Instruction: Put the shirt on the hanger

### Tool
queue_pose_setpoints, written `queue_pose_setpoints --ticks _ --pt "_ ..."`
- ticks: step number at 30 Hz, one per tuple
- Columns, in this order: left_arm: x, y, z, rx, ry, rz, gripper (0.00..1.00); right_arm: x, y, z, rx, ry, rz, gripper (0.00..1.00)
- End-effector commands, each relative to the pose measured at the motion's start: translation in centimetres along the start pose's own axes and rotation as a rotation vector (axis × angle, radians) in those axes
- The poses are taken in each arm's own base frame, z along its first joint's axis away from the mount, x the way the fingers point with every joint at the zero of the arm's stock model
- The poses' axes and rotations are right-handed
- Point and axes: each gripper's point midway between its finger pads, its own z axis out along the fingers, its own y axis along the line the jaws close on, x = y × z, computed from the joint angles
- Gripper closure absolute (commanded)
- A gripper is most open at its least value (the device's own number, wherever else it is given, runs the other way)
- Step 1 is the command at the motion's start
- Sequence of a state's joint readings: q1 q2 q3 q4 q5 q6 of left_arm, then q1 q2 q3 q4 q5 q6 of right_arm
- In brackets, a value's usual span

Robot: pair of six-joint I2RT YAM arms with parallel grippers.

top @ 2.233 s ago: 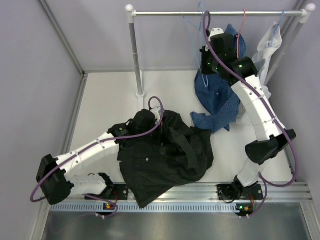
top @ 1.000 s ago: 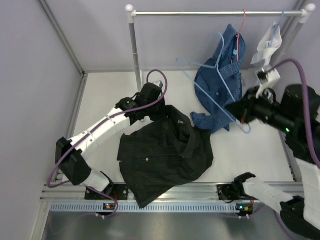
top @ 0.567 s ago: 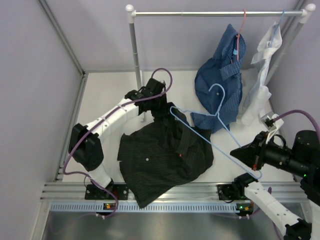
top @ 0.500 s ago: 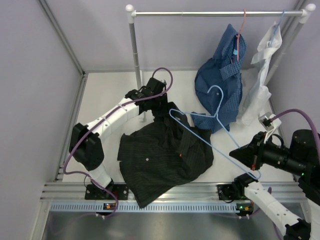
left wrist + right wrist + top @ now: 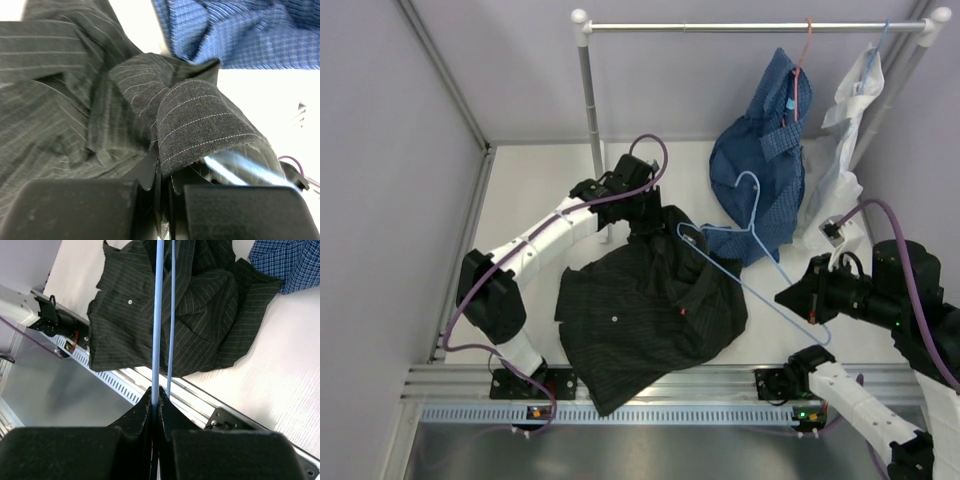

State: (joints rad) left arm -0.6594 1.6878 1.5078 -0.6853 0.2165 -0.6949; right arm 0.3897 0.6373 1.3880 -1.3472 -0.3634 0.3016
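Tabletop (image 5: 535, 190) fills my overhead view, white, with a clothes rail (image 5: 740, 27) running across the top of the frame. The shirt (image 5: 640, 320) is the biggest thing on it: black, pinstriped and crumpled in the lower centre, its bottom corner lapping onto the metal base rail (image 5: 720, 380). Upper right, a blue checked shirt (image 5: 760, 190) hangs from the rail on a red-pink hanger (image 5: 803, 50), its tail draped down onto the table. A white garment (image 5: 845, 150) hangs just beside it. The hanger (image 5: 158, 315), thin light-blue wire, is off the rail and slants from right of centre up toward the middle. Its far corner is over the shirt's upper edge. My left gripper (image 5: 162, 195) is at that upper edge, fingers pressed together on a raised fold of the shirt. My right gripper (image 5: 155, 400), lower right in the overhead view, pinches the hanger's wire between closed tips.
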Motion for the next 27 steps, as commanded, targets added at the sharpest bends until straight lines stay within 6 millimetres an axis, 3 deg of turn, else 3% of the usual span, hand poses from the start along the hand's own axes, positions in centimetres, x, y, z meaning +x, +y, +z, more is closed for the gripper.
queue_pose_setpoints --ticks 1,6,11,17,20,21,22,27 --pt "0.0 -3.1 -3.2 0.102 -0.033 0.014 1.00 -1.2 -0.7 1.1 0.035 0.002 -0.007 1.00" --pt "0.2 -7.3 -6.0 0.227 -0.042 0.089 1.00 -2.8 -0.3 2.8 -0.002 0.001 -0.025 1.00" --pt "0.2 -11.4 -9.8 0.407 -0.025 0.192 1.00 -4.4 2.5 4.2 -0.191 -0.038 -0.053 1.00" --pt "1.6 -16.6 -15.4 0.624 -0.001 0.311 1.00 -5.4 0.5 6.6 -0.118 -0.107 -0.028 1.00" --pt "2.7 -18.4 -17.4 0.708 0.008 0.392 1.00 -5.3 0.9 7.6 -0.179 -0.125 -0.041 1.00" --pt "2.9 -18.7 -17.8 0.724 0.011 0.407 1.00 -6.6 1.7 7.7 -0.225 -0.186 -0.070 1.00" --pt "3.2 -18.8 -18.2 0.739 0.018 0.421 1.00 -6.6 2.7 7.5 -0.290 -0.201 -0.072 1.00" --pt "4.6 -19.5 -21.0 0.838 0.026 0.519 1.00 -7.3 3.2 8.0 -0.346 -0.276 -0.123 1.00"
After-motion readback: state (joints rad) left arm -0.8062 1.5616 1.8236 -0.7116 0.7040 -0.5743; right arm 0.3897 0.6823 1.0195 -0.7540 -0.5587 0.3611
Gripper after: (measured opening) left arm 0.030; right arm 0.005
